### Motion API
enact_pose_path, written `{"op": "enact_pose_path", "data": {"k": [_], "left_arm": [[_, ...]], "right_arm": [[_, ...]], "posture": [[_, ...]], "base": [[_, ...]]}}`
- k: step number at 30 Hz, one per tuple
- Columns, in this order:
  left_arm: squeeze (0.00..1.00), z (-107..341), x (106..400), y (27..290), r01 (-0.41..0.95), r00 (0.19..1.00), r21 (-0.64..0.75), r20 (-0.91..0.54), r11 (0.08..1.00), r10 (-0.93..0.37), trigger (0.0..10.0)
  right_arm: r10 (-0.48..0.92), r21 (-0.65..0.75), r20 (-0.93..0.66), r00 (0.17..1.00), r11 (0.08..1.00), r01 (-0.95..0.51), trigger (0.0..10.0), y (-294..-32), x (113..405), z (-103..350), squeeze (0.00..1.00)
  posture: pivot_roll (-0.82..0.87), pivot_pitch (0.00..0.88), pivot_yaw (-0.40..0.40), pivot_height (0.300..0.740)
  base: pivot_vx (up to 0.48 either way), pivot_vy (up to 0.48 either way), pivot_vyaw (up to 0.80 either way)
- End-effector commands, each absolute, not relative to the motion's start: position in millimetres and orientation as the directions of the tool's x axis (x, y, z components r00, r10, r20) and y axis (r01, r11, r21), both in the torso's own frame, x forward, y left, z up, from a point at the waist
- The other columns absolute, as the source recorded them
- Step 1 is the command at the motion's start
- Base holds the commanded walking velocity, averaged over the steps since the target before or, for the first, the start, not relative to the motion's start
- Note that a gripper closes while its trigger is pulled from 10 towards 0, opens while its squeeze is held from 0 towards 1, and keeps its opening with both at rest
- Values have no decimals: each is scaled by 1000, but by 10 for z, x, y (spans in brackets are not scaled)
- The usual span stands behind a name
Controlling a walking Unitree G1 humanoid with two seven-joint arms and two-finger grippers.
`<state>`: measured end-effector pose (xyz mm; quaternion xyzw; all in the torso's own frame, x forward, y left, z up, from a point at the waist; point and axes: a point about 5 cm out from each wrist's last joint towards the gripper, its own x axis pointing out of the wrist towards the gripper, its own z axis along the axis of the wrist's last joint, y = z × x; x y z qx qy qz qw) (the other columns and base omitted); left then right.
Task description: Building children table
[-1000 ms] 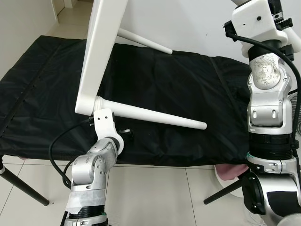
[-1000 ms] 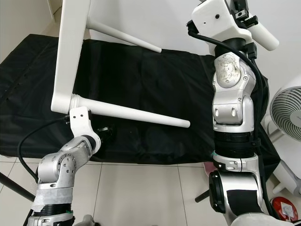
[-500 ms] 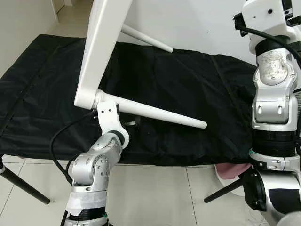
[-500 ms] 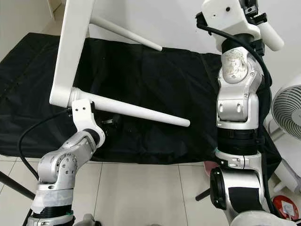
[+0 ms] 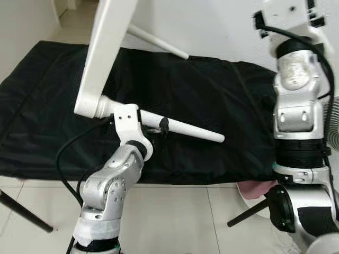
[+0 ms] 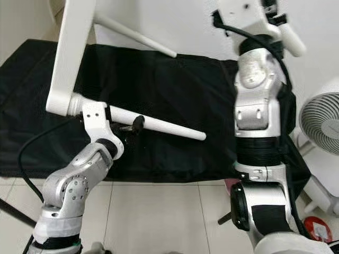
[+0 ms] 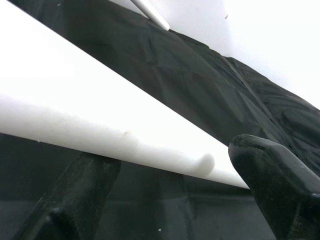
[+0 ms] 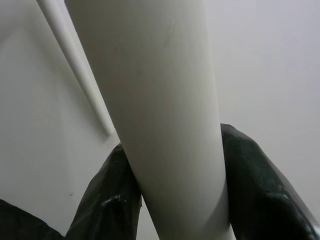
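A home room, going by the tiled floor [image 5: 175, 217], white wall [image 6: 180, 26] and standing fan [image 6: 320, 124].

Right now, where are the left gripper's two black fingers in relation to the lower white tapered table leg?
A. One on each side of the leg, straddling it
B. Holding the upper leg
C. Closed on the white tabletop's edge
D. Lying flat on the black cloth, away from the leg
A: the left gripper has one finger on either side of the lower white tapered table leg, the jaws apart, with the black cloth behind.
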<state>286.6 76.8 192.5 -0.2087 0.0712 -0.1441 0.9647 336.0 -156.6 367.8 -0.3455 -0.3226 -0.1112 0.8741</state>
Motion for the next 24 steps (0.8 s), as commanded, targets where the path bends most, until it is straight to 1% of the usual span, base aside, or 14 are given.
{"op": "enact_pose_path", "data": {"k": [1,3,6,7,8,11,13,16,17,18,19,20,21,24], "left_arm": [[0,2188,2767,436,528,837,-477,154,703,-525,10000],[0,2208,2781,441,526,840,-483,165,700,-517,10000],[0,2209,2831,418,506,849,-490,140,710,-509,10000],[0,2163,2881,443,451,877,-513,102,731,-470,10000],[0,2163,2881,443,451,877,-513,102,731,-470,10000],[0,2058,3017,543,293,941,-557,24,777,-337,10000],[0,2050,3044,565,263,951,-571,15,778,-310,10000],[0,1999,3163,655,163,975,-594,-27,788,-222,10000],[0,1999,3163,655,163,975,-594,-27,788,-222,10000],[0,1975,3223,691,115,982,-606,-48,787,-180,8196],[0,1975,3223,691,115,982,-606,-48,787,-180,8196],[0,1970,3244,703,96,985,-611,-56,786,-164,5451],[0,1979,3261,715,85,988,-617,-51,782,-147,0],[0,2039,3306,740,81,992,-625,-22,777,-121,0]], "right_arm": [[91,-420,679,728,862,284,10000,-1348,3307,3775,0],[97,-415,681,726,868,273,10000,-1323,3310,3780,0],[103,-408,682,724,875,260,10000,-1290,3324,3801,0],[100,-405,685,721,875,263,10000,-1293,3325,3813,0],[100,-405,685,721,875,263,10000,-1293,3325,3813,0],[86,-392,691,717,879,273,10000,-1318,3325,3830,0],[84,-390,691,718,879,273,10000,-1321,3325,3830,0],[81,-387,691,718,881,273,10000,-1313,3329,3831,0],[81,-387,691,718,881,273,10000,-1313,3329,3831,0],[73,-378,693,717,884,275,10000,-1320,3327,3836,0],[73,-378,693,717,884,275,10000,-1320,3327,3836,0],[71,-376,694,716,884,277,10000,-1321,3325,3840,0],[70,-375,695,716,885,278,10000,-1324,3324,3842,0],[62,-361,697,714,891,275,9922,-1337,3314,3845,0]], "posture": [[-36,0,-80,740],[-36,0,-80,740],[-36,0,-80,740],[-36,0,-80,740],[-36,0,-80,740],[-39,0,-80,740],[-39,0,-80,740],[-46,0,-73,740],[-46,0,-73,740],[-49,0,-70,740],[-49,0,-70,740],[-51,0,-66,740],[-51,0,-66,740],[-53,0,-60,740]], "base": [[0,0,0],[0,0,0],[0,0,0],[0,0,0],[0,0,0],[0,0,0],[0,0,0],[0,0,0],[0,0,0],[0,0,0],[0,0,0],[0,0,0],[0,0,0],[0,0,0]]}}
